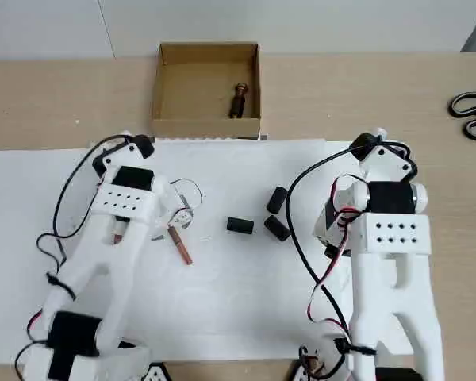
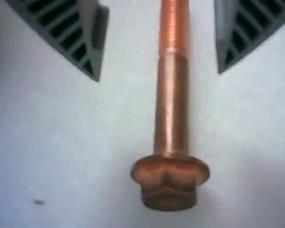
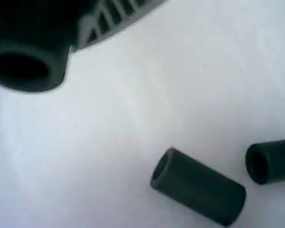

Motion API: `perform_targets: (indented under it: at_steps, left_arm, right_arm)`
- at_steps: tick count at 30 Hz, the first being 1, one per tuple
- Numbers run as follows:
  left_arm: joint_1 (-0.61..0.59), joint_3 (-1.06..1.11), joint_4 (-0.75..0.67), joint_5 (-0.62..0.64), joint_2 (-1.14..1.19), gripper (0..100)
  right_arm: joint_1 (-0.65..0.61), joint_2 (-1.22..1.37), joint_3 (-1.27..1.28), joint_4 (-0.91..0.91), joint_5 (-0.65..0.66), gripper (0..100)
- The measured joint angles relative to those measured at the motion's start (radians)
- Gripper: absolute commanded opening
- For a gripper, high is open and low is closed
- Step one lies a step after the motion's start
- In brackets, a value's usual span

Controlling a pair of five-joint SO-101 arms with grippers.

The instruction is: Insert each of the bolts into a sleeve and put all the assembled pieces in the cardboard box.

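Bolt (image 2: 171, 142) on white paper (image 1: 238, 309) over wooden table (image 1: 341, 87)

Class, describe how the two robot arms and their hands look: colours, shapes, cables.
The left arm and right arm are white blocky plastic with black motors, rows of small holes, and looping black and red cables. The left hand has dark grey, ribbed, wedge-shaped fingers.

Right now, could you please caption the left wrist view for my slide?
Open left gripper straddles a copper bolt lying on white paper.
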Motion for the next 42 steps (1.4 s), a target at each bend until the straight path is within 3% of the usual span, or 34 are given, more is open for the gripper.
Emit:
perform_targets:
  at_steps: [22,29,42]
  left_arm:
    - [-0.035,0.0,-0.104,-0.002,0.15,15]
    - [-0.031,-0.006,-0.141,-0.002,0.187,0]
    - [-0.029,-0.031,-0.144,0.003,0.19,1]
  right_arm:
    - [0.0,-0.114,0.08,0.0,0.0,0.2]
    - [0.0,-0.114,0.08,0.0,0.0,0.2]
    - [0.0,-0.114,0.08,0.0,0.0,0.2]
